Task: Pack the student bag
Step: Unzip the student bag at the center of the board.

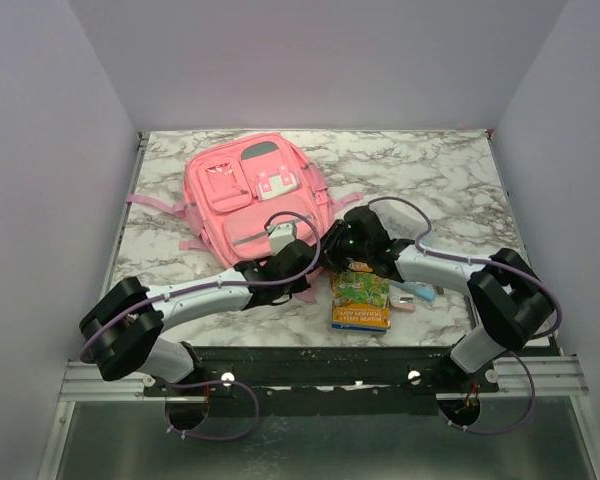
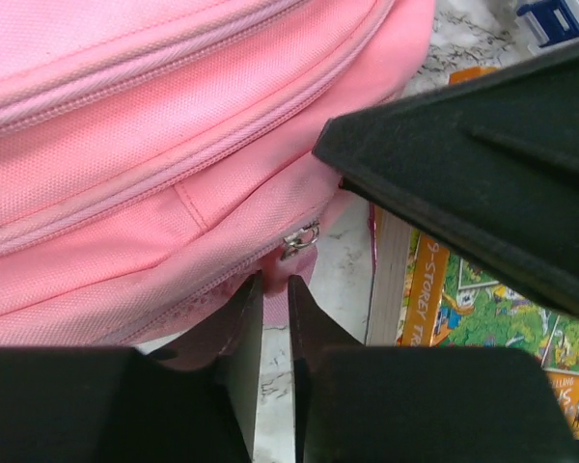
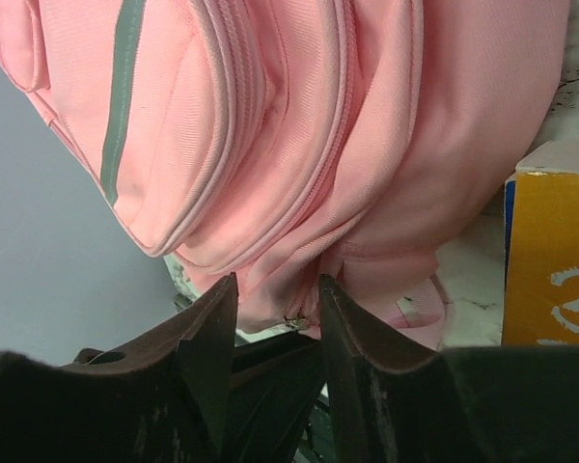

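The student bag (image 1: 250, 195), a large pink backpack, lies flat on the marble table with its bottom edge toward me. My left gripper (image 1: 302, 262) is at that near edge. In the left wrist view its jaws (image 2: 275, 282) stand narrow, pinching a pink zipper pull (image 2: 282, 265) just below the metal slider (image 2: 301, 239). My right gripper (image 1: 338, 248) meets the same corner from the right. Its fingers (image 3: 275, 285) stand open on either side of a fold of the student bag (image 3: 299, 145) at the zipper's end.
A colourful comic-style book (image 1: 361, 300) lies just right of the bag's near corner, beside both grippers. A small light blue item (image 1: 420, 291) rests to its right. Grey walls close in the table at left, right and back.
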Tool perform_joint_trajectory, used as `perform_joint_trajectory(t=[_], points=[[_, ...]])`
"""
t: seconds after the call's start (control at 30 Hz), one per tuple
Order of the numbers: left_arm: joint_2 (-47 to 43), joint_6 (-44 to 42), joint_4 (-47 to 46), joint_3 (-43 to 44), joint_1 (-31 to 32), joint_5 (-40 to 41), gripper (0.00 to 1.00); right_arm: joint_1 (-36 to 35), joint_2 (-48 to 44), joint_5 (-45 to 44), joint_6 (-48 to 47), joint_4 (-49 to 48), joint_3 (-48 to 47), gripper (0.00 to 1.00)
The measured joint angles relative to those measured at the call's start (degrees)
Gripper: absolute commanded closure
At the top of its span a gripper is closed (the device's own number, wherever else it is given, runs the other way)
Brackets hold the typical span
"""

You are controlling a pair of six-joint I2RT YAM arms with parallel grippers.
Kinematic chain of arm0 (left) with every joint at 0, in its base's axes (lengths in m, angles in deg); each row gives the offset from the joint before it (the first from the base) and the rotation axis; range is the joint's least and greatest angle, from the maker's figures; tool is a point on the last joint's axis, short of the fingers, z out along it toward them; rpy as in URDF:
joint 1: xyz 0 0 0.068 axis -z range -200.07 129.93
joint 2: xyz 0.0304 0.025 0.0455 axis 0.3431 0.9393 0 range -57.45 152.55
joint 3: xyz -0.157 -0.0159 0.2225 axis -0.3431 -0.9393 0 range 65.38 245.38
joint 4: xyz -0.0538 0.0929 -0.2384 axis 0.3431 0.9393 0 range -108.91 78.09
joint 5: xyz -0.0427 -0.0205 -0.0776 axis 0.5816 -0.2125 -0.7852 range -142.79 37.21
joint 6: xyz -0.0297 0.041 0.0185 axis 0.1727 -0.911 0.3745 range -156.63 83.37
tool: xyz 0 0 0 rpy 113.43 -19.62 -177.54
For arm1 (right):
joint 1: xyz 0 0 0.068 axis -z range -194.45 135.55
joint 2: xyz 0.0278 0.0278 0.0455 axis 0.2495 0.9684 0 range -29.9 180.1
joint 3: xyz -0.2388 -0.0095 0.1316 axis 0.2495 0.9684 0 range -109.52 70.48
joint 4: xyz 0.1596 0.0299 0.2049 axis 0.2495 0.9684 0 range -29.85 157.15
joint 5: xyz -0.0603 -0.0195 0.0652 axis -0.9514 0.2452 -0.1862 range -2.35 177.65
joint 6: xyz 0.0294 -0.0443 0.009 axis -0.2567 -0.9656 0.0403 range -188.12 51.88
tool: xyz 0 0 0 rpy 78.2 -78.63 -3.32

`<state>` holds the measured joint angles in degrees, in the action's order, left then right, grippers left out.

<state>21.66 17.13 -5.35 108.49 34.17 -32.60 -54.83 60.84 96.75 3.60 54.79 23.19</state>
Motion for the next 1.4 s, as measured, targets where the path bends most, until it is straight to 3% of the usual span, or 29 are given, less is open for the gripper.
perform_joint_trajectory(t=[0.07, 0.23, 0.47, 0.57, 0.63, 0.7, 0.8, 1.07, 1.13, 1.4], points=[[1.2, 0.0, 1.3, 1.6, 0.1, 0.8, 1.00, 0.0, 0.4, 0.2, -0.1, -0.3, 0.0, 0.47], [1.9, 0.1, 3.8, 3.3, 0.3, 2.2, 1.00, 0.0, 0.8, 0.1, -0.7, -1.0, 0.0, 0.38], [-1.8, -0.7, 6.3, 0.7, 0.7, 5.1, 1.00, 0.0, 0.7, -0.4, -1.9, -2.2, 0.0, 0.36], [-4.3, -1.5, 6.3, -0.7, 1.3, 5.1, 1.00, 0.0, 1.6, -0.4, -1.9, -2.5, -0.2, 0.45], [-5.1, -2.0, 5.9, -0.9, 1.4, 4.7, 0.81, 0.0, 2.8, -0.1, -1.9, -3.1, -0.7, 0.55], [-5.6, -2.6, 4.3, -1.3, 1.4, 3.9, 0.62, 0.0, 3.8, 0.9, -2.1, -3.8, -0.7, 0.56], [-6.0, -3.3, 2.3, -1.4, 1.4, 2.3, 0.48, 0.3, 4.7, 3.0, -1.9, -5.3, -0.4, 0.56], [-5.8, -3.5, -1.6, -1.4, 1.4, 1.5, 0.46, 0.3, 3.9, 7.6, 3.4, -13.4, 4.8, 0.80], [-5.8, -3.1, -1.9, -1.4, 1.4, 1.7, 0.51, 0.3, 3.9, 9.3, 6.1, -16.3, 6.1, 0.82], [-5.5, -0.2, -2.3, -1.8, 1.4, 3.2, 0.55, -0.2, 3.8, 11.4, 14.3, -24.2, 9.8, 0.82]])
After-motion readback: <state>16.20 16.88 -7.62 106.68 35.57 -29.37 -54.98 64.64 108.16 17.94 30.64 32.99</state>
